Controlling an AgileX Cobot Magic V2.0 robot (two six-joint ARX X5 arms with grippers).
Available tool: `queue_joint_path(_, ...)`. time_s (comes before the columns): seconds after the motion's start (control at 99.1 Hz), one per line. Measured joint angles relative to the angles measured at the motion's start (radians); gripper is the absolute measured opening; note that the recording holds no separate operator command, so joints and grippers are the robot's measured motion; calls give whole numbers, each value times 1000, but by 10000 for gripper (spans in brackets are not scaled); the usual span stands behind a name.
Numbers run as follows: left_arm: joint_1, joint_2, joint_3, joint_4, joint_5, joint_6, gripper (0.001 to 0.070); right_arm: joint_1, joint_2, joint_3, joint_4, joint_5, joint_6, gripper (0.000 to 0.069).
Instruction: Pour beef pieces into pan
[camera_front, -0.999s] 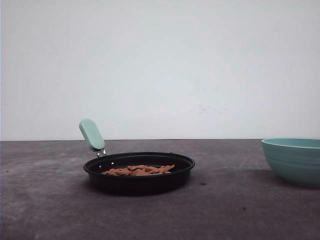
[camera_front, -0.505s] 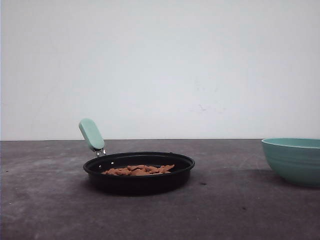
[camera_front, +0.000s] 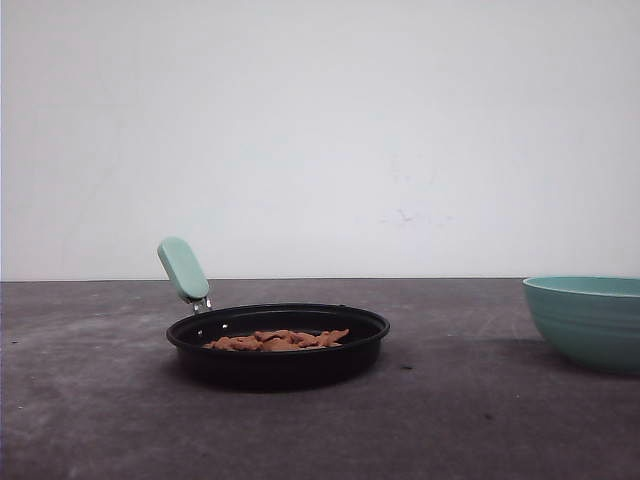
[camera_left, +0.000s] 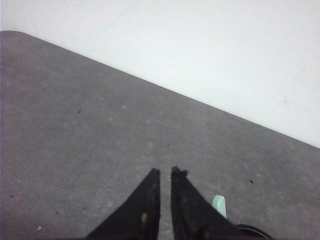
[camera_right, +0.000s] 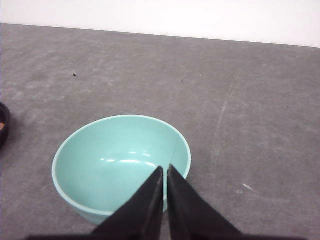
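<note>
Fingertips of the right gripper (camera_right: 164, 170) were pressed nearly together, holding nothing, above the teal bowl (camera_right: 120, 162), the left gripper (camera_left: 165, 173) likewise almost closed and empty over bare table (camera_left: 75, 135), while beef pieces (camera_front: 278, 340) lay inside the pan (camera_front: 278, 362) left of the bowl.

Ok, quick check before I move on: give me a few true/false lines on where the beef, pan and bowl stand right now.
1. The beef lies in the pan. True.
2. The bowl holds beef. False: its inside is bare.
3. The pan's handle slants up to the left in the front view. True.
4. The right gripper grips the bowl's rim. False: its jaws are nearly closed on nothing, above the bowl.
5. The bowl stands left of the pan. False: it stands to the right.
</note>
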Motion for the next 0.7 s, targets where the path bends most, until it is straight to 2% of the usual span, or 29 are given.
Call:
queue_joint_path(0.05, 1, -7, 0, 1, -17, 20, 14, 0, 0, 0, 0, 0, 0, 9)
queue_joint_path(0.202, 46, -67, -27, 31, -37, 142, 14, 0, 0, 0, 0, 0, 0, 9)
queue_joint_path(0.353, 135, -185, -249, 160, -40, 189, 13, 0, 0, 0, 0, 0, 0, 9)
queue_joint_path(0.414, 156, -240, -365, 175, -9, 187, 13, 0, 0, 0, 0, 0, 0, 9)
queue_joint_path(0.565, 179, -352, -597, 225, 119, 186, 13, 0, 0, 0, 0, 0, 0, 9)
queue_joint_path(0.696, 188, -352, -690, 269, 135, 185, 13, 0, 0, 0, 2, -1, 0, 9)
